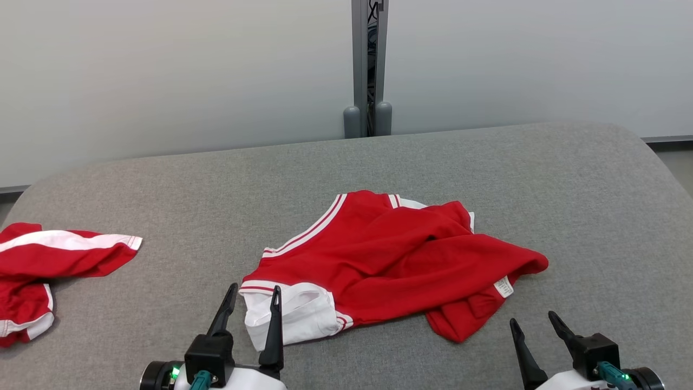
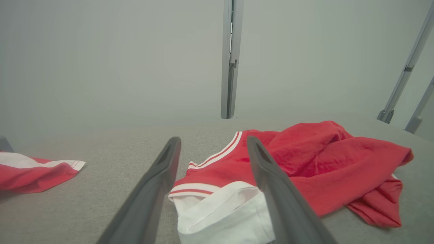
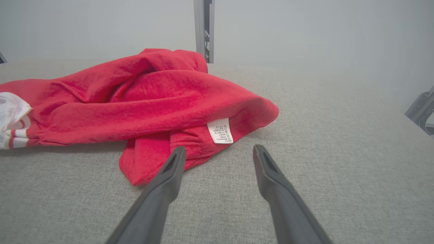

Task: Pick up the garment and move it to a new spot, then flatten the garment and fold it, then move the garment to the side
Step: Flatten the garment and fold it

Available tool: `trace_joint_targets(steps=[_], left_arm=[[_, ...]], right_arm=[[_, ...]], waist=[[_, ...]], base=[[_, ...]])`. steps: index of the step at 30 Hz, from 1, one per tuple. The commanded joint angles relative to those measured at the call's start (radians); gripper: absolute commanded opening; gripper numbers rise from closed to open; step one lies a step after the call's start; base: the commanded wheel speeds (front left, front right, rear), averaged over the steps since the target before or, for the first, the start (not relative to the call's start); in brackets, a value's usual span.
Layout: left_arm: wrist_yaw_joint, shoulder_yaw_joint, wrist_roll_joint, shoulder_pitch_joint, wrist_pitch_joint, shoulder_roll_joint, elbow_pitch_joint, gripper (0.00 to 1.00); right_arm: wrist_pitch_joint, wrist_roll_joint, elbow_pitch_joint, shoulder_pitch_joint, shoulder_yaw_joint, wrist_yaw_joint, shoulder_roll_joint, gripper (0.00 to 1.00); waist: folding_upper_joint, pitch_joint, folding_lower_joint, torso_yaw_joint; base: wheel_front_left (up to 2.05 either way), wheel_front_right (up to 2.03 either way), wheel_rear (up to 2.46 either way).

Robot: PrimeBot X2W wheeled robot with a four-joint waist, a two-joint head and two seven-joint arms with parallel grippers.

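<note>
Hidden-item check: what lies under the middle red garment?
The red garment lies on the grey surface; a white label shows at its edge. Anything beneath its folds is covered.

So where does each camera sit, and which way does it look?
Head view: on the head, looking down at the red shirt on the grey table; left gripper and right gripper, open, below.
Left wrist view: on the left wrist, facing the shirt's white part between its fingers.
Right wrist view: on the right wrist, facing the shirt's label past its fingers.
All three share the shirt and the post.
</note>
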Motion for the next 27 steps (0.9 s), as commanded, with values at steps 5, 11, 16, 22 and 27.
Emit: trace_joint_targets(steps=[5,11,16,22,27], left_arm=[[-0.030,-0.025,0.038,-0.031,-0.001,0.005,0.106,1.00],[-0.090,-0.082,0.066,-0.141,0.016,0.005,0.286,1.00],[-0.072,-0.101,0.087,-0.228,0.076,0.006,0.399,1.00],[-0.015,-0.056,0.057,-0.299,0.161,0.013,0.517,1.00],[0.001,-0.024,0.012,-0.281,0.234,0.015,0.553,1.00]], right_arm=[[-0.004,-0.004,0.006,0.005,-0.004,0.000,0.005,1.00],[-0.004,0.003,0.014,-0.002,0.004,0.000,0.008,1.00],[-0.004,0.005,0.017,-0.017,0.016,0.000,0.008,1.00],[-0.004,0.012,0.021,-0.017,0.017,0.000,0.000,1.00],[-0.004,0.015,0.025,-0.011,0.011,0.000,-0.003,1.00]], waist=[[0.0000,-0.001,0.0000,-0.003],[0.0000,0.007,0.0000,-0.009],[0.0000,0.022,0.0000,-0.022],[0.0000,0.036,0.0000,-0.039],[0.0000,0.035,0.0000,-0.048]], base=[[0.00,0.00,0.00],[0.00,0.00,0.00],[0.00,0.00,0.00],[0.00,0.00,0.00],[0.00,0.00,0.00]])
